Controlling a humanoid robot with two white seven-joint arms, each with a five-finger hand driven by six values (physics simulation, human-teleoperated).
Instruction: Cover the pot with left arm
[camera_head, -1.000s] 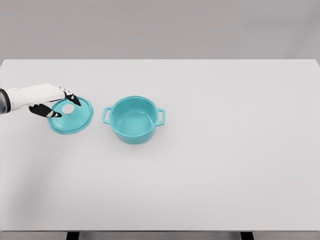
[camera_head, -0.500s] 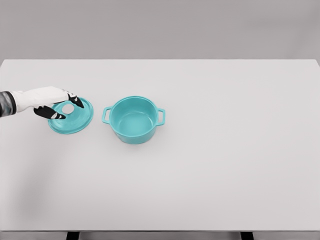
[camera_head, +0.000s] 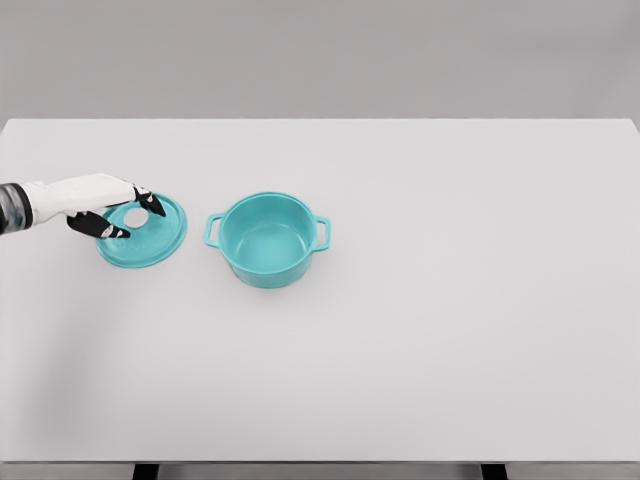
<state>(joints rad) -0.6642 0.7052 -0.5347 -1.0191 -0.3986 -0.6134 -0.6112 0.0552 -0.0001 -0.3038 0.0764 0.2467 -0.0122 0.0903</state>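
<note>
A white table (camera_head: 450, 330) is seen carrying a teal pot (camera_head: 267, 240), which stands upright and uncovered, with a handle on either side. Just left of the pot, apart from it, a teal lid (camera_head: 150, 240) is laid flat. Left of the pot, the left hand (camera_head: 100, 205) is held over the lid, its dark fingertips (camera_head: 152, 203) spread around the lid's white knob (camera_head: 135, 216); whether it is gripped cannot be told.

Wide bare table (camera_head: 470, 330) right of and in front of the pot (camera_head: 266, 240): free passage everywhere there. Narrow gap between pot handle and lid (camera_head: 146, 234). Left hand (camera_head: 100, 206) at lid's left edge, blocking that side. Open above the uncovered pot.
</note>
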